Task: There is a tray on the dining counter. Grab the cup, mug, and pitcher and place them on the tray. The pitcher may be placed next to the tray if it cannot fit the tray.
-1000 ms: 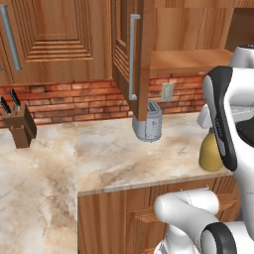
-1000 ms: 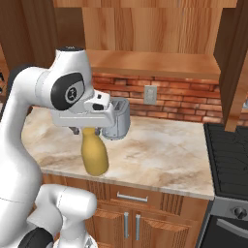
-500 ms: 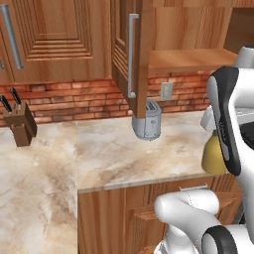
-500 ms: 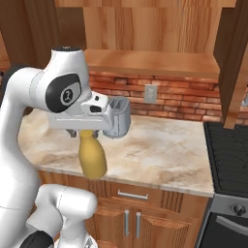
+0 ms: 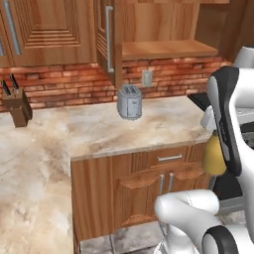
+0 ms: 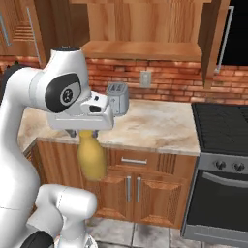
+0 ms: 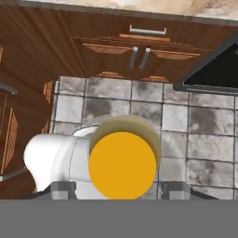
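Observation:
The mustard-yellow pitcher (image 6: 92, 159) hangs upright in the air in front of the cabinet doors, at about counter height, with my gripper (image 6: 85, 132) shut on its neck. At the right edge of the left base view, the pitcher's body (image 5: 212, 156) peeks out from behind my forearm. The hand view looks straight down on the pitcher's round yellow top (image 7: 122, 164), with a dark fingertip (image 7: 173, 188) at either side of it. The tray, cup, mug and dining counter are out of view.
A grey toaster (image 5: 130, 101) stands on the marbled kitchen counter (image 5: 99, 130) against the brick wall, and a knife block (image 5: 19, 106) stands at the far left. A black stove (image 6: 220, 127) adjoins the counter on the right. Grey floor tiles (image 7: 186, 122) lie beneath the hand.
The whole scene has shifted: the base has backed away from the counter and turned, bringing cabinet fronts, floor and stove into view. The pitcher stays gripped in the hand.

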